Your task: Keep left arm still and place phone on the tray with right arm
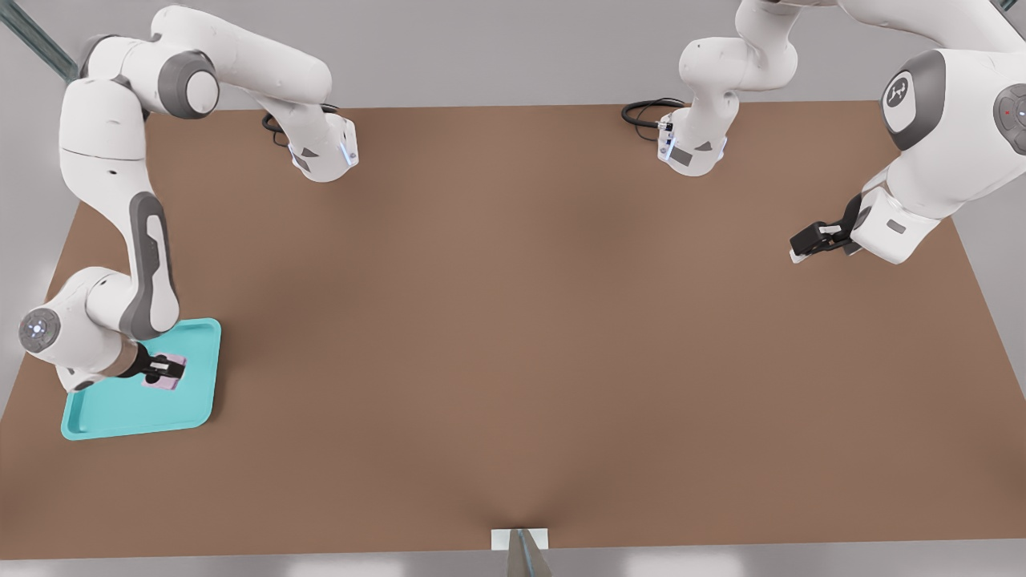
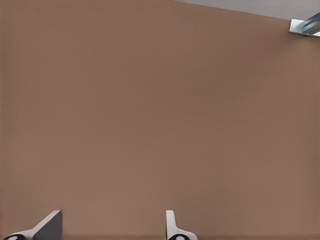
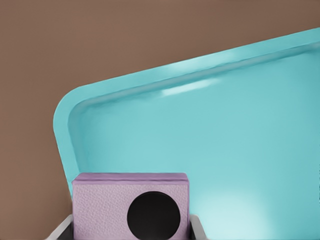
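My gripper, clamped on the phone, hangs over the tray; its centre lies toward seven o'clock.

My right arm folds down from its base at the bench's far edge, elbow high, forearm dropping toward the near corner at the front view's left. Its wrist disc faces outward. The end effector points down at the tray, low over it, its fingers clamped on the phone.
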